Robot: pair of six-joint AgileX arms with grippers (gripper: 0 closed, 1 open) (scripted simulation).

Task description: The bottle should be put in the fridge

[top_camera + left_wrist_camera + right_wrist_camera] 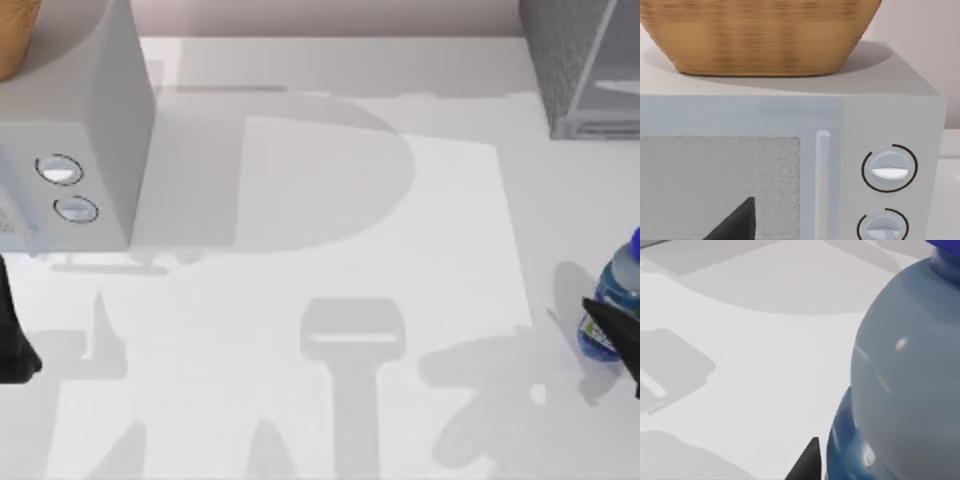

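The bottle [618, 285] stands upright at the table's far right edge, clear with a blue cap and a blue-and-green label. My right gripper [612, 330] is shut on its lower body, one black finger crossing the label. In the right wrist view the bottle [905, 390] looms very close, with a dark fingertip [807, 465] right beside its blue label band. The fridge [580, 65], dark grey and speckled, stands at the back right corner, behind the bottle. My left arm [12, 340] is parked at the left edge.
A pale grey microwave [80, 130] with two round dials [66, 188] stands at the back left. A wicker basket [760, 35] sits on top of it. The left wrist view faces the microwave's door and dials [889, 167] closely.
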